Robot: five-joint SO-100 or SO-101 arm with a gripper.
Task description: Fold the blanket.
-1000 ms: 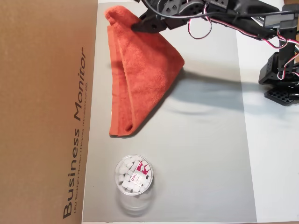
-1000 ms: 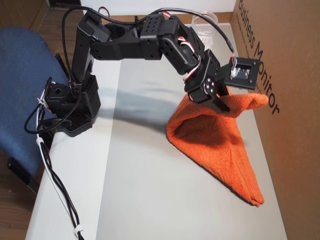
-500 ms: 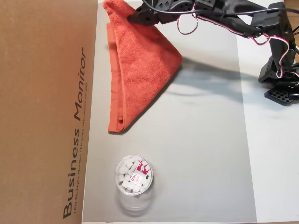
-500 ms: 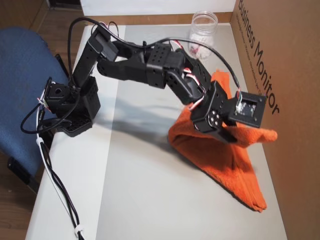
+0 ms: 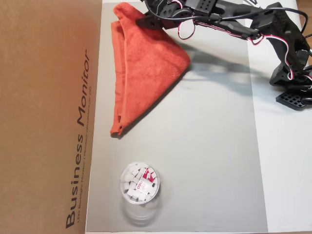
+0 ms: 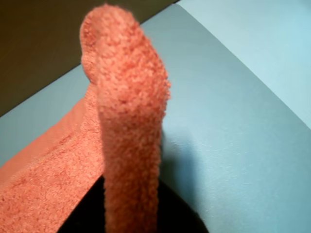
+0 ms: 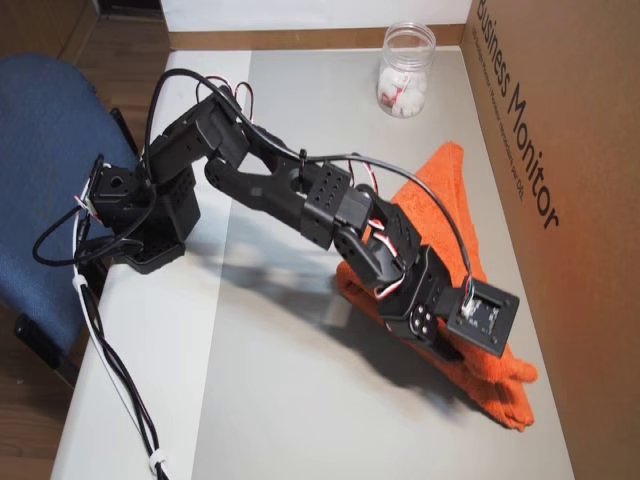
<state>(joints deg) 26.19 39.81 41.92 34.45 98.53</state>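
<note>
At the far end of the grey mat, in an overhead view, the pincer (image 5: 142, 20) sits clamped on a bunched corner of the blanket (image 5: 146, 68), pressing it near the mat's top edge beside the cardboard box (image 5: 46, 117). In the wrist view that pinched fold of blanket (image 6: 129, 145) rises straight up out of the dark jaws at the bottom of the picture, a fuzzy orange-red ridge with more of the cloth spreading away to the left over the pale mat (image 6: 233, 121).

From the pincer the blanket fans out as a folded triangle: one long edge runs alongside the box, a rounded corner bulges toward the middle of the mat, and the narrow tip points toward the clear round tub (image 5: 139, 184), which stands well apart from it and holds small white pieces. The layers lie doubled along the box side, with a hemmed band showing at the tip.

In the other overhead view the arm (image 7: 300, 190) stretches low across the table (image 7: 150, 400) from its base (image 7: 140, 215) at the left edge, and the pincer (image 7: 450, 350) is down on the blanket (image 7: 440, 190) close to the box (image 7: 560, 200), hiding the cloth under it. The tub (image 7: 405, 70) stands beyond the blanket's far end. A blue chair (image 7: 45, 160) sits beside the table near the base, and a cable (image 7: 115, 370) trails along the table edge
</note>
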